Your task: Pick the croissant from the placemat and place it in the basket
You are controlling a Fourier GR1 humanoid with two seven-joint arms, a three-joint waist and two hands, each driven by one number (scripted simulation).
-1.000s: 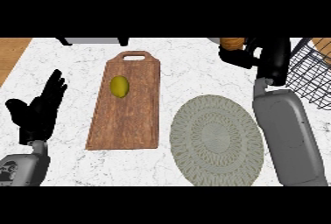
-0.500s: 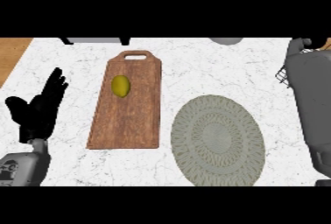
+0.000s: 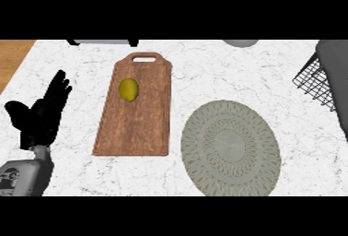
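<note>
Croissant not visible; placemat (image 3: 231, 147) bare, so croissant presumably carried at basket (image 3: 314, 85), far right. Right forearm (image 3: 333, 60) over basket; right hand out of view. Placing step; next: release inside basket. Left hand (image 3: 42, 115) resting at left edge, fingers spread. Cutting board (image 3: 136, 124) holds yellow-green fruit (image 3: 128, 89) on tabletop (image 3: 204, 69).

Kitchen indicated: marble counter (image 3: 204, 64), wooden cutting board (image 3: 136, 120) at 10 o'clock, woven placemat (image 3: 231, 145), probably wire basket (image 3: 314, 85) at 3.
</note>
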